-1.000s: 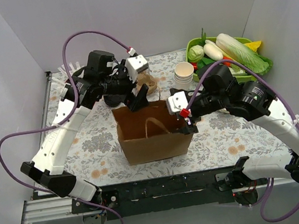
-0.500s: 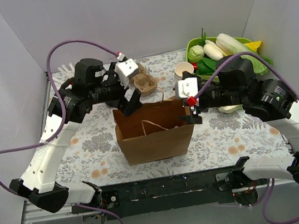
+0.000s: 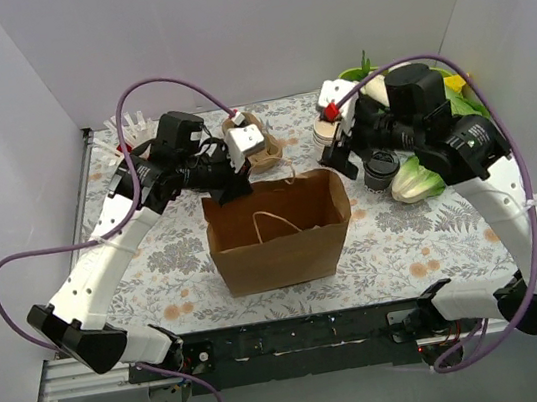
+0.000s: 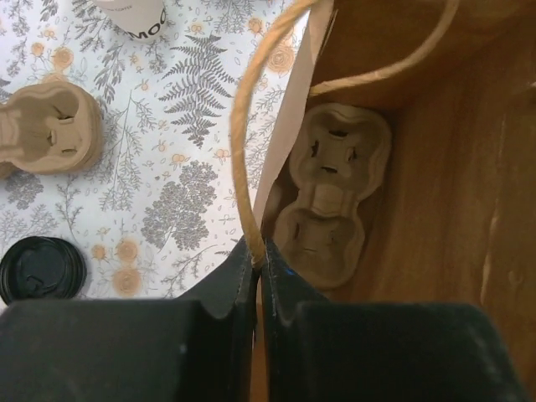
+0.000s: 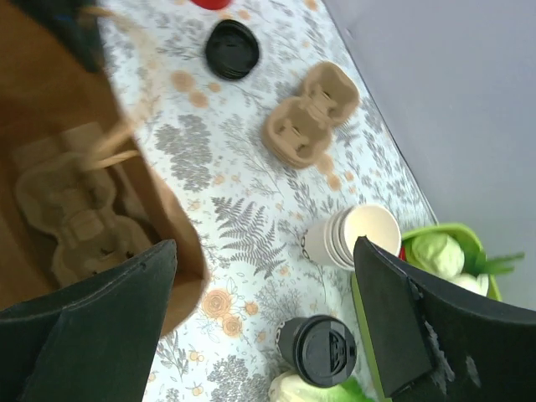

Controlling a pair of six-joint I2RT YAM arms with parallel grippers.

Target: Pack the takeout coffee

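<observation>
The takeout coffee [image 5: 322, 347], a dark cup with a round black lid, stands on the table to the right of the bag [image 3: 380, 170]. My right gripper [image 5: 266, 251] hangs open above the table between the bag and that cup, holding nothing [image 3: 344, 152]. The brown paper bag [image 3: 275, 232] stands open at the table's middle, and a tan two-cup carrier [image 4: 332, 193] lies on its floor. My left gripper [image 4: 260, 255] is shut on the bag's far left rim, where the handle [image 4: 243, 142] meets it [image 3: 234, 186].
A stack of white paper cups [image 5: 352, 234] stands behind the coffee. More carriers [image 3: 261, 148] lie behind the bag, with a loose black lid [image 4: 38, 268] nearby. A green basket [image 3: 347, 80] of vegetables fills the back right. A red cup [image 3: 123, 147] with white straws is at back left.
My left gripper came down and shut on the bag's rim. My right arm swung from the bag's right edge back toward the cups and coffee, its jaws still open.
</observation>
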